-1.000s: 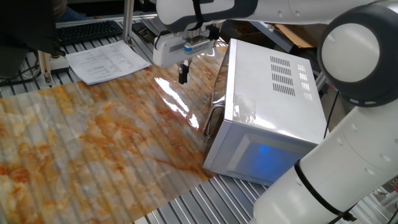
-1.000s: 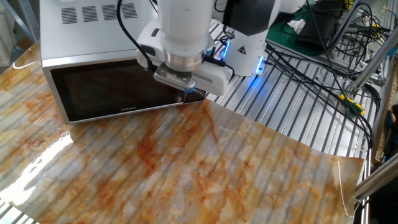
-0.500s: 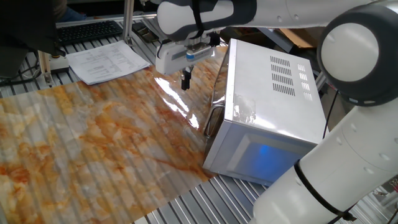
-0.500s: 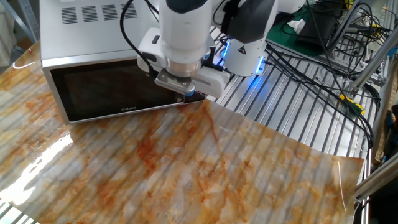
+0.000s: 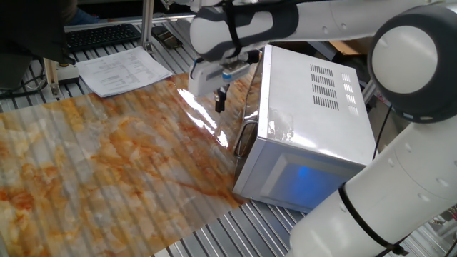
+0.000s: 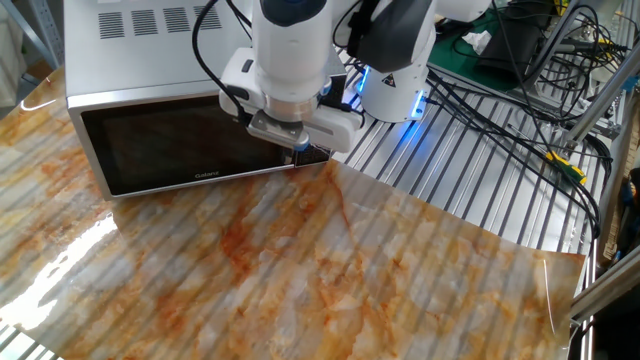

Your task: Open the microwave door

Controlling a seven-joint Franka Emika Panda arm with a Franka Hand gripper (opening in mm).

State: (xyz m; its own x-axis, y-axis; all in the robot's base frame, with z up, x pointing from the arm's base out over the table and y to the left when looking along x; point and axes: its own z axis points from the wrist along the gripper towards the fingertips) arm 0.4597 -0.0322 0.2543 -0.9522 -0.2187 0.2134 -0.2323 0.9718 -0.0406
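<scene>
The white microwave [image 5: 314, 107] stands on the right of the table, with a blue glow [image 5: 303, 178] on its near side. The microwave door [image 5: 250, 93] is the shiny front panel facing left, and it is closed. Its curved silver handle [image 5: 245, 139] is at the near end. My gripper [image 5: 221, 102] hangs in front of the door, above the table, fingers together and holding nothing. It is apart from the handle. In the other fixed view the door [image 6: 170, 145] looks dark, and my gripper [image 6: 302, 155] and wrist hide its right end.
A marbled orange cover [image 5: 107, 164] lies over the table. Papers [image 5: 121, 70] and a keyboard [image 5: 100, 36] lie at the far left. The robot base [image 6: 395, 80] and several cables [image 6: 520, 110] are to the right of the microwave.
My gripper has moved right and slightly down, closer to the microwave door. The door has stayed closed.
</scene>
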